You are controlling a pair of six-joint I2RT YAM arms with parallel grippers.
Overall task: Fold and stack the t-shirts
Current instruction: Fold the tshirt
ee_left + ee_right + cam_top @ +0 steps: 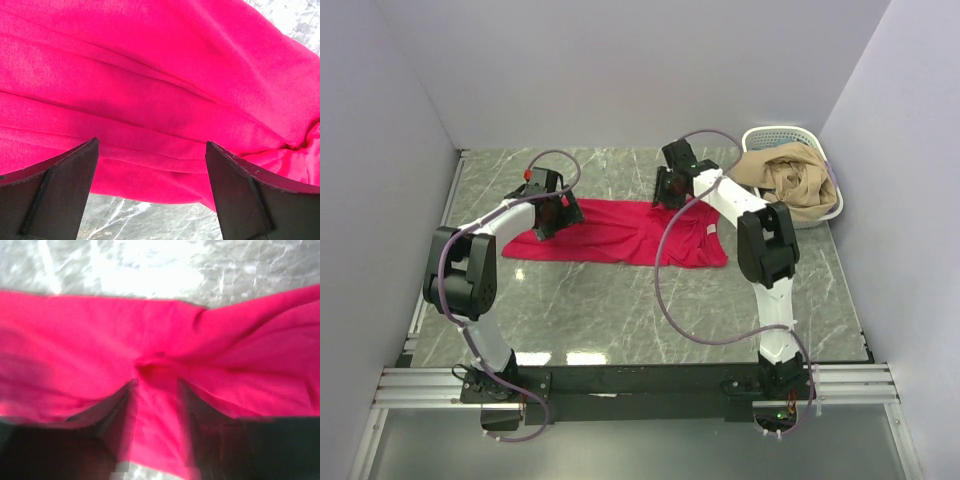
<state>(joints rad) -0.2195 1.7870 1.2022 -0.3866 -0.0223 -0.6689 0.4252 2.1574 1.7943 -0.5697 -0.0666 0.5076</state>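
The red shirt (pixel 620 232) is laid on the desk (pixel 620 310) as a long band between the two arms. The step in hand is judged to be the folding of this shirt, and nothing is stacked yet. Tan cloth (pixel 790 180) is piled in the basket (pixel 760 132) at the far right corner.

The left fingers (pixel 60 185) are held wide apart over the left end of the shirt, close to its edge, and nothing is gripped by them. The right fingers (pixel 112 425) are placed at the far edge of the shirt. A narrow gap is seen between them and the cloth is puckered toward their tips. The view is blurred, so it cannot be told whether the cloth is clamped.

A sure hold on both sides is called for next. The left fingers would have to be lowered and closed on the edge before the cloth is lifted and laid over.
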